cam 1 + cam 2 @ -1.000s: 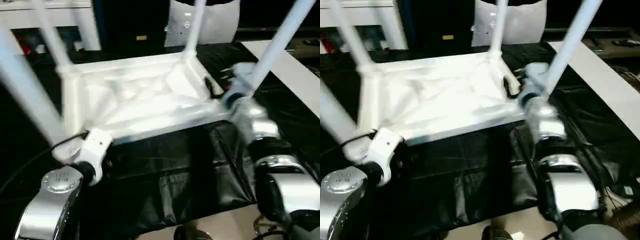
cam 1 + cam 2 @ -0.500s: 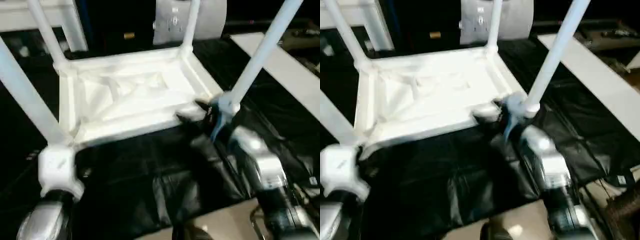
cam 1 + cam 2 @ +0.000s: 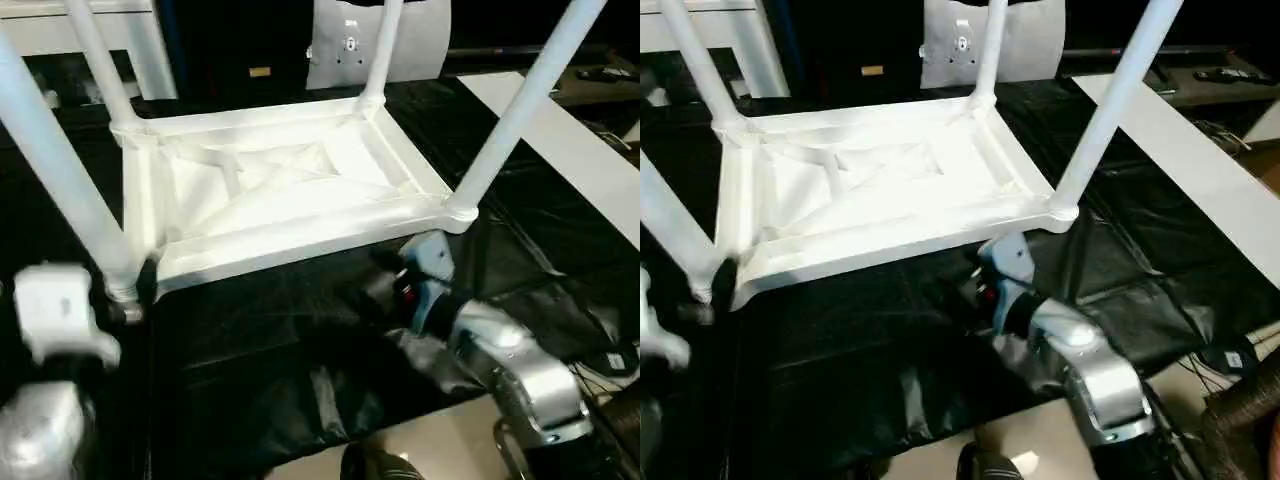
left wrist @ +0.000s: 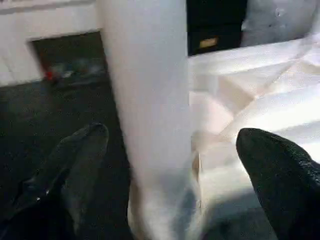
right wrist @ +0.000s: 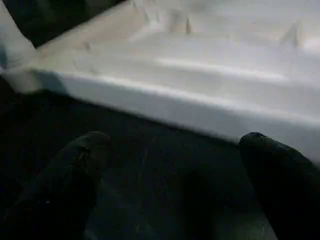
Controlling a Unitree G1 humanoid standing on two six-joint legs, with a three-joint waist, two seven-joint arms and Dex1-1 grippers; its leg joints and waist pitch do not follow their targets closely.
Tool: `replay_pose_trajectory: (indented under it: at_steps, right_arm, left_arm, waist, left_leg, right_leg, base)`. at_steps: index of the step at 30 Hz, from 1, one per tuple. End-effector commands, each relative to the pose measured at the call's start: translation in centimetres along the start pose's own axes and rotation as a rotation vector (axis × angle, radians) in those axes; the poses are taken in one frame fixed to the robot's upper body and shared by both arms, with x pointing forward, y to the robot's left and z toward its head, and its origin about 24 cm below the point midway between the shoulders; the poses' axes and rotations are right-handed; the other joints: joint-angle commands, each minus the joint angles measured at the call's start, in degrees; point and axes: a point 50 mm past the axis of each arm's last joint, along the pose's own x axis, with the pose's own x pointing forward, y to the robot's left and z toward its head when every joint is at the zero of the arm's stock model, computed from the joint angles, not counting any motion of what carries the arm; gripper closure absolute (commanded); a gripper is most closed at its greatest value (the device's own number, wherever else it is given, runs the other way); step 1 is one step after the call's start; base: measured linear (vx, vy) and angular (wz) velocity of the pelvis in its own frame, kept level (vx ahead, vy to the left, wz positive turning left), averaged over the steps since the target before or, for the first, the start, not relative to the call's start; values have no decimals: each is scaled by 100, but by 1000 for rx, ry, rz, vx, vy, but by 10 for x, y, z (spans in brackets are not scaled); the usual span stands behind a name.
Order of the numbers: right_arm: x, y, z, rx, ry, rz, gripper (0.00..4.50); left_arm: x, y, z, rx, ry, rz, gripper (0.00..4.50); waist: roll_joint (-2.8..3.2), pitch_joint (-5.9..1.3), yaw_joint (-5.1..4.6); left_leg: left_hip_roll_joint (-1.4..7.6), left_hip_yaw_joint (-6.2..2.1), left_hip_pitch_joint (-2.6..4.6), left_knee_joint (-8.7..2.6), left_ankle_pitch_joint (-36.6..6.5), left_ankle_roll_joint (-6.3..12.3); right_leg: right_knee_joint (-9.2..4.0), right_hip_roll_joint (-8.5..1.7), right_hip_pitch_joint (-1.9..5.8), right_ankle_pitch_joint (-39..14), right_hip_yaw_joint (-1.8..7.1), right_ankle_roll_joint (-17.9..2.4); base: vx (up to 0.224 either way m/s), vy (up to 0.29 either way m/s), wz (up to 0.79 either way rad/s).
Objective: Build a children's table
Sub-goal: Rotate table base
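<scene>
No writing is readable on the upside-down children's table (image 3: pixel 280 190). The left gripper (image 4: pixel 170 170) straddles a leg (image 4: pixel 150 110) — fingers apart, not touching. The right gripper (image 5: pixel 175 175) hangs spread before the rim (image 5: pixel 200 107).

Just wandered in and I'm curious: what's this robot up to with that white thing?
It is building a children's table, which lies upside down on a black cover with all four legs pointing up. The left gripper is open around the near-left leg. The right gripper is open, close to the table's near rim, holding nothing.
</scene>
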Motion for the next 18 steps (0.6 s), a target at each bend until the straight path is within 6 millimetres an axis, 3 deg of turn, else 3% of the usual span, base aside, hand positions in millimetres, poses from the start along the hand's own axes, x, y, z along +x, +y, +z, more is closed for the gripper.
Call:
replay_pose_trajectory:
  at_steps: [1,3,4,7,10,11,12,13,15,16,17,18]
  right_arm:
    - [-1,-7,-2,-23,32,-69,0]
    - [2,-14,-4,-18,60,-147,0]
    - [2,-15,-5,-18,61,-150,0]
    - [4,-29,-10,-14,107,-262,0]
    - [7,-45,-11,-9,117,-363,0]
    - [7,-45,-11,-9,117,-363,0]
    - [12,-56,-8,16,98,-420,0]
    - [12,-56,-8,16,98,-420,0]
    - [19,-60,-7,21,101,-423,0]
    - [20,-61,-7,20,104,-421,0]
    - [24,-62,-8,18,115,-413,0]
    - [30,-63,-8,15,124,-405,0]
  left_arm:
    - [9,2,-8,-32,41,-43,1]
    - [26,-1,-9,-64,49,-118,1]
    - [27,-1,-9,-66,49,-121,1]
    - [45,-5,-8,-147,46,-194,1]
    - [54,-14,-4,-222,27,-338,1]
    - [54,-14,-4,-222,27,-338,1]
    - [53,-26,2,-243,17,-516,1]
    - [53,-26,2,-243,17,-516,1]
    - [45,-37,7,-291,41,-702,1]
    - [44,-38,7,-297,46,-729,1]
    - [39,-45,8,-312,64,-823,1]
    - [33,-56,10,-343,89,-942,1]
  waist:
    - [102,-232,-21]
    - [120,-261,2]
    - [121,-258,0]
    - [135,-295,36]
    - [145,-329,74]
    - [152,-333,81]
    - [143,-348,91]
    - [189,-370,105]
    - [187,-372,134]
    - [184,-392,143]
    - [137,-423,140]
    - [135,-426,147]
  left_leg:
    - [310,-313,141,-574,-2781,-299]
    - [282,-265,230,-526,-2734,-281]
    - [279,-266,201,-537,-2669,-297]
    - [279,-211,260,-501,-2510,-319]
    - [288,-185,240,-492,-2219,-306]
    - [291,-188,238,-499,-2214,-313]
    - [299,-178,224,-489,-2110,-312]
    - [301,-171,223,-490,-1958,-322]
    - [308,-132,239,-478,-1832,-316]
    - [307,-129,217,-468,-1694,-293]
    - [312,-118,218,-458,-1578,-274]
    - [306,-108,203,-450,-1376,-219]
  right_leg:
    - [-486,-389,82,-2693,221,-242]
    - [-485,-389,10,-2558,262,-333]
    - [-462,-390,35,-2517,259,-389]
    - [-433,-384,10,-2160,286,-579]
    - [-374,-402,55,-1833,293,-739]
    - [-364,-384,55,-1832,285,-763]
    - [-347,-414,79,-1702,294,-813]
    - [-323,-402,86,-1499,288,-882]
    - [-272,-382,81,-1187,295,-994]
    - [-242,-395,116,-1058,296,-1053]
    - [-216,-396,134,-957,291,-1090]
    - [-194,-386,150,-788,287,-1143]
  base:
    - [0,0,0]
    - [0,0,0]
    - [0,0,0]
    - [0,0,0]
    - [0,0,0]
    - [0,0,0]
    - [0,0,0]
    - [0,0,0]
    - [0,0,0]
    - [0,0,0]
    - [0,0,0]
    - [0,0,0]
